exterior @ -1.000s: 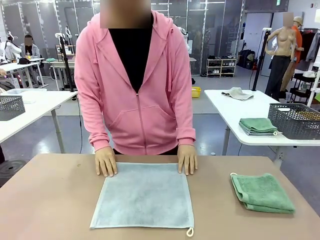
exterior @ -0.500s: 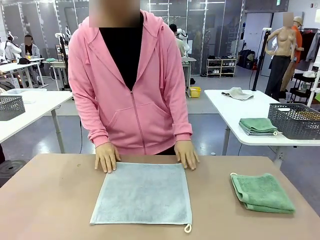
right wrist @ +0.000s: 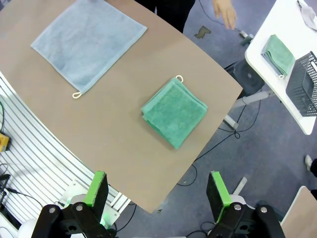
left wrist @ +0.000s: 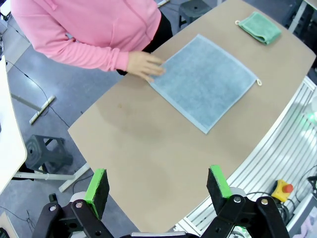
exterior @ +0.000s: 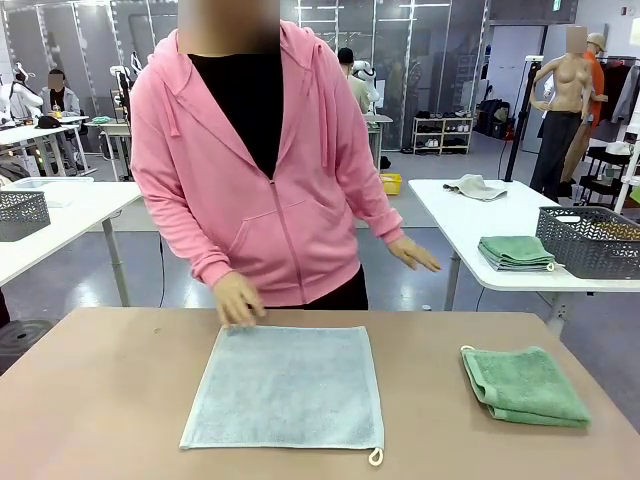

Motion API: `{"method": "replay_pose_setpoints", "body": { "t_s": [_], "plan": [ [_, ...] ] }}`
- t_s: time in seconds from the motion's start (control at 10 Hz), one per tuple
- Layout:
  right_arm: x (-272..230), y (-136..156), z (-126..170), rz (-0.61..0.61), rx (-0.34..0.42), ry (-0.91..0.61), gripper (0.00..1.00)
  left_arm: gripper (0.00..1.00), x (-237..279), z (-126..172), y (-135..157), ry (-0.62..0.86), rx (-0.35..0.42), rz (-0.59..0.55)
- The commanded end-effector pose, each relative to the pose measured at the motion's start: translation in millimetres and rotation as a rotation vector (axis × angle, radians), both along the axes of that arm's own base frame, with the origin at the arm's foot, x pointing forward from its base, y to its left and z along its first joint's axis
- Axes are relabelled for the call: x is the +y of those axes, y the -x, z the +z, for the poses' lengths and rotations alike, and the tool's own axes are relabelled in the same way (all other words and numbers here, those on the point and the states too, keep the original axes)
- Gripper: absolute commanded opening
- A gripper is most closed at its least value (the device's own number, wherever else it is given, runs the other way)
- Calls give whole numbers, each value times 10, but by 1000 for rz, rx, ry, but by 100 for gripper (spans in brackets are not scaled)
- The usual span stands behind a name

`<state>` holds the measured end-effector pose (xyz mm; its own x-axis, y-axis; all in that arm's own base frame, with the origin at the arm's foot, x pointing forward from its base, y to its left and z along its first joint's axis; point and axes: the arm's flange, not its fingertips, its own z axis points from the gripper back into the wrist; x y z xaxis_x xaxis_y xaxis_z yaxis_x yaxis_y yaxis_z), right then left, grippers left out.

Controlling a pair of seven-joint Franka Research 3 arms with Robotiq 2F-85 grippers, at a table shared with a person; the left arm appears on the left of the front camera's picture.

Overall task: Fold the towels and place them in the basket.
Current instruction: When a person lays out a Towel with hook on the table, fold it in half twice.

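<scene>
My left gripper [left wrist: 157,186] hangs above the bench [left wrist: 148,148], jaws spread wide and holding nothing. My right gripper [right wrist: 157,188] is just as wide and empty over the bench's other end. The pale grey-blue towel [exterior: 285,388] lies flat and unfolded in the middle of the bench, its white loop tag at the near corner on my right. The person across from me rests one hand [exterior: 238,300] on its far left corner; the other hand [exterior: 412,254] is held out in the air. The mint green towel [exterior: 525,385] lies folded on my right, well apart from the grey-blue one.
</scene>
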<state>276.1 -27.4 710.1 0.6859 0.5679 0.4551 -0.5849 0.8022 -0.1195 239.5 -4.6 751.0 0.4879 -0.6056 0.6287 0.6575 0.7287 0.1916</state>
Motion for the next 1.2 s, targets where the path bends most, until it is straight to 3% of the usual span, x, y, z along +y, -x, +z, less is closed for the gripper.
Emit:
{"method": "replay_pose_setpoints", "body": {
  "t_s": [0.0,0.6,0.7,1.0,1.1],
  "plan": [
    [-5,-1,0,-16,10,5,100,100,11,0,-8,-16,-2,-13],
    [0,0,0,1,0,0,100,100,0,0,0,0,0,0],
    [101,56,-40,111,-37,19,100,100,-147,2,40,-72,3,-107],
    [589,314,-143,393,-132,146,100,100,-546,8,275,-297,-131,-341],
    [787,341,-260,465,-134,177,100,100,-671,-98,268,-373,-114,-384]
  ]
}}
